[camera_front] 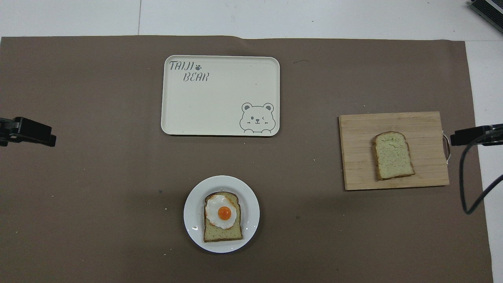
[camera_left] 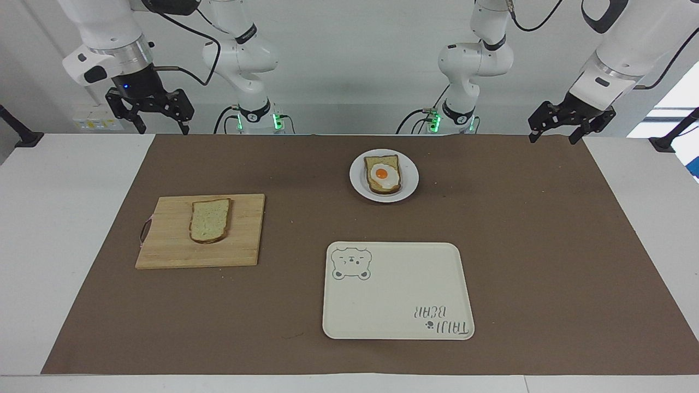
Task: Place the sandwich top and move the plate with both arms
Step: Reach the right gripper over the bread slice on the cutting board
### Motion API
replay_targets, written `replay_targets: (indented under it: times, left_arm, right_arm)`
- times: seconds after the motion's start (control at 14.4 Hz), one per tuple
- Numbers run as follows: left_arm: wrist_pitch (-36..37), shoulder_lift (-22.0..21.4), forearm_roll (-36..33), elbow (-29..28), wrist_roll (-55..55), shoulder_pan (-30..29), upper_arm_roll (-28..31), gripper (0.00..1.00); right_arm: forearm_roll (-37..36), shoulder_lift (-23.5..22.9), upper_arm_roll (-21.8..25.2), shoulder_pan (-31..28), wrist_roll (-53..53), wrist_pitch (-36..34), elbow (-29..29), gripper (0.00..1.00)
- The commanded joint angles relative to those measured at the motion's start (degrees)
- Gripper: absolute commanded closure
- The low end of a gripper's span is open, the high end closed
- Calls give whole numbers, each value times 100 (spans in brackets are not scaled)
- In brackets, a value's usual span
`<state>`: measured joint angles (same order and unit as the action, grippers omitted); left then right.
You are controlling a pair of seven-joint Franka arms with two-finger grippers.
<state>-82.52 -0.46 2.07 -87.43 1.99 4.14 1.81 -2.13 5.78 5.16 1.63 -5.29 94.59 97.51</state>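
A brown mat point(camera_left: 546, 245) covers most of the table point(camera_left: 60, 229). Everything else lies on it.

The cream tray point(camera_left: 397, 291) with a bear drawing lies on the mat farther from the robots than the plate, with nothing in it.

The wooden board point(camera_left: 240, 232) sits toward the right arm's end of the table. The sandwich top point(camera_left: 209, 220) lies flat on it, a plain slice, face up, well apart from the plate.

The white plate point(camera_left: 357, 177) rests on the mat near the robots, about midway between the two arms. On it lies a second slice point(camera_left: 383, 188) of bread bearing a fried egg point(camera_left: 382, 174).

The right gripper point(camera_left: 158, 128) hangs in the air by the middle of the mat's side edge, at the right arm's end. Its fingers stand apart and hold nothing; it touches nothing. In the overhead view its tip shows just beside the board's handle end.

The left gripper point(camera_left: 552, 137) hangs by the middle of the mat's other side edge, at the left arm's end. Its fingers are likewise spread, with nothing between them.
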Motion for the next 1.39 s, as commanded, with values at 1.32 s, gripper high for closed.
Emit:
replay_targets:
  times: [1.32]
  left_arm:
    - [-37, -15, -57, -37, -59, 16, 13, 0]
  right_arm:
    - [1259, -2028, -23, -778, -3056, 2405, 724, 0]
